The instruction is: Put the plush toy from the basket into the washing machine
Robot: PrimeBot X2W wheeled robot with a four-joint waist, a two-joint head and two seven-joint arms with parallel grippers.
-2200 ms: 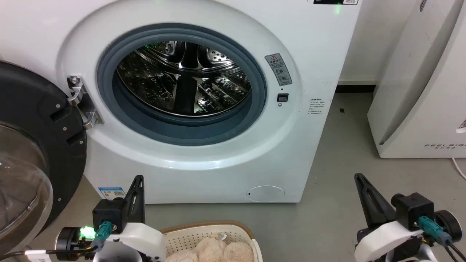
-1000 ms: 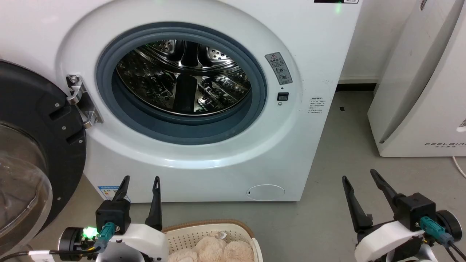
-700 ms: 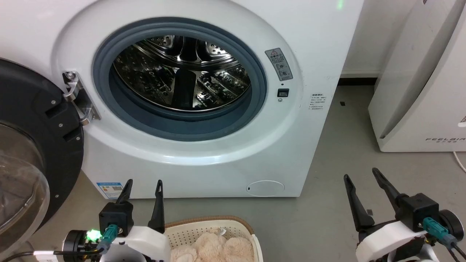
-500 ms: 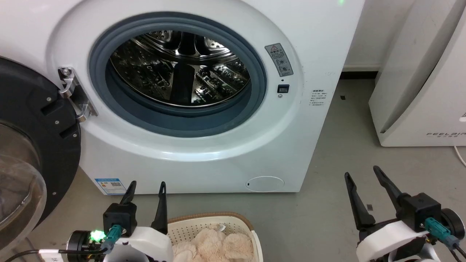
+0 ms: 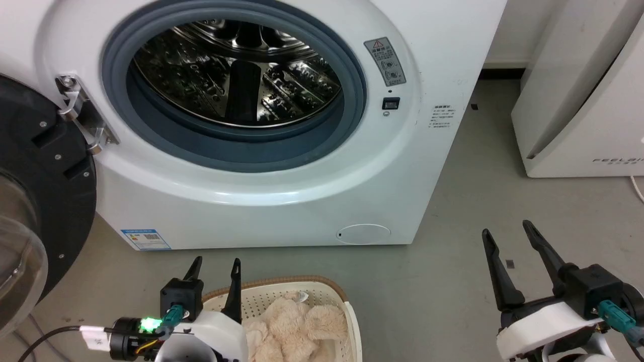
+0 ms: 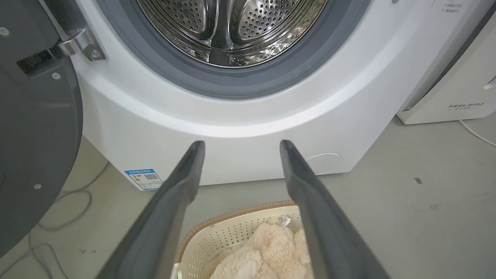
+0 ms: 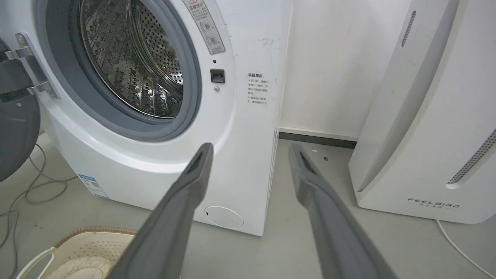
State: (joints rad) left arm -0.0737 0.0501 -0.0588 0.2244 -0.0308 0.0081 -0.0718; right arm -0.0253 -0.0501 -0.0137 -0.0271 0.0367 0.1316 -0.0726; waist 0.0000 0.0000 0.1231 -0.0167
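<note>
- fluffy cream-beige plush toy (image 5: 294,327) lies in the cream-white perforated plastic basket (image 5: 282,280), on the grey floor (image 5: 443,281) before the large white front-loading washing machine (image 5: 282,201).
- left pincer (image 5: 217,261) and right pincer (image 5: 506,229) hover with fingers spread, empty.

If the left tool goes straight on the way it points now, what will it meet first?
Most likely the washing machine, on its white front below the porthole; depth is unclear. The basket lies below the line of the left tool.

Right gripper (image 7: 250,146) gapes before the washing machine (image 7: 242,128).
</note>
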